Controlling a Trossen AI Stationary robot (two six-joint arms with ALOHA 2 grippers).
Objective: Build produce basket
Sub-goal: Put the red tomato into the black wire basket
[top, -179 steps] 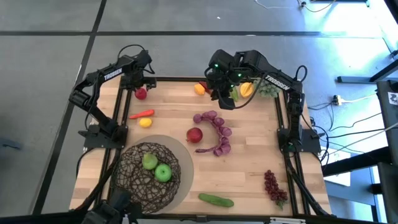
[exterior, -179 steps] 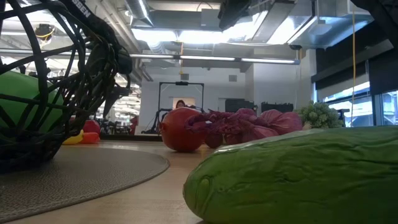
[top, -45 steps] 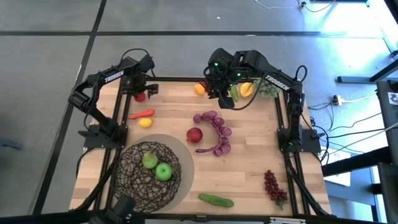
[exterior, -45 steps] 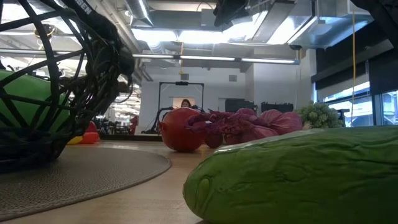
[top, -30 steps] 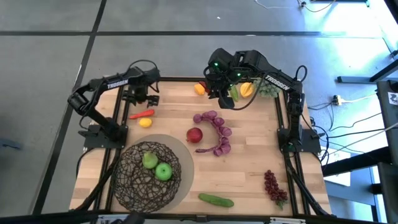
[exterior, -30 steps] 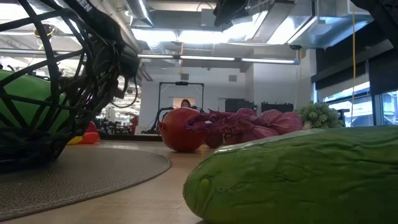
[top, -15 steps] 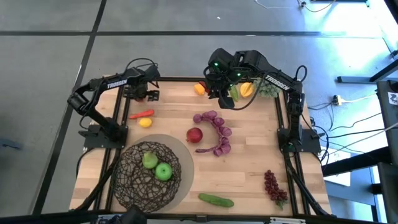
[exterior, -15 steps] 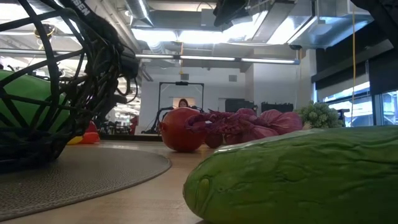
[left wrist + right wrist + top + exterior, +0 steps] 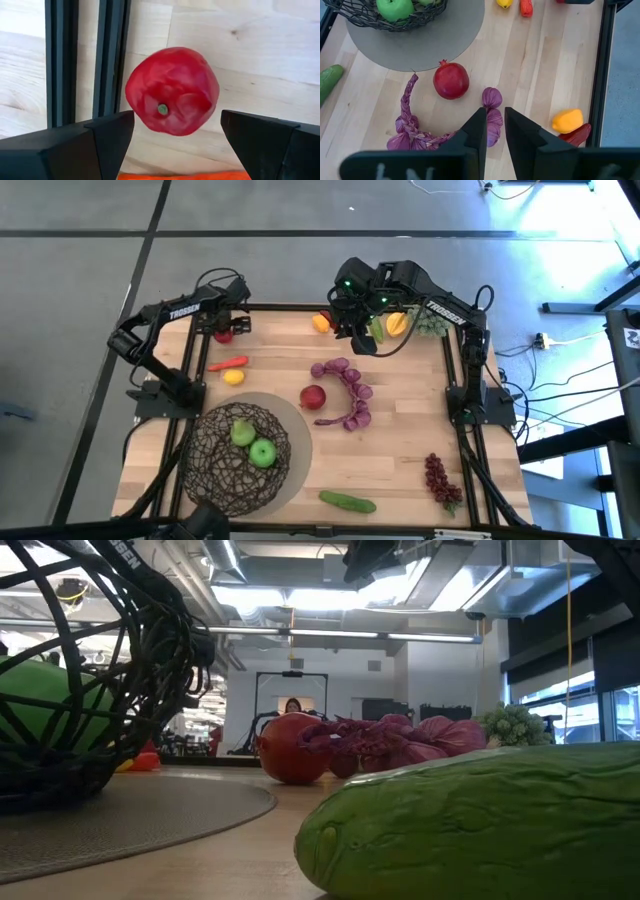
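A round red fruit [image 9: 172, 90] lies on the wood at the table's far left corner [image 9: 224, 335], next to the black frame rail [image 9: 62, 60]. My left gripper [image 9: 177, 145] hangs over it, pointing down and open, one finger on each side of the fruit, both clear of it. The dark wire basket [image 9: 235, 465] stands on a grey round mat [image 9: 295, 430] near the front left and holds two green fruits [image 9: 262, 452]. My right gripper [image 9: 495, 125] hangs high over the far middle of the table [image 9: 358, 330], its fingers almost together with nothing between them.
Loose produce lies on the wood: a red chili [image 9: 229, 363], a yellow fruit [image 9: 233, 377], a pomegranate [image 9: 313, 396], a purple braid [image 9: 350, 392], an orange fruit [image 9: 321, 322], dark-red grapes [image 9: 438, 478] and a cucumber [image 9: 347, 501]. A dark shape [image 9: 200, 520] shows at the near edge.
My left gripper has swung a little and rolled at the wrist, staying open; the red fruit, hidden under it before, now shows in the high view. The basket has rocked slightly on its mat.
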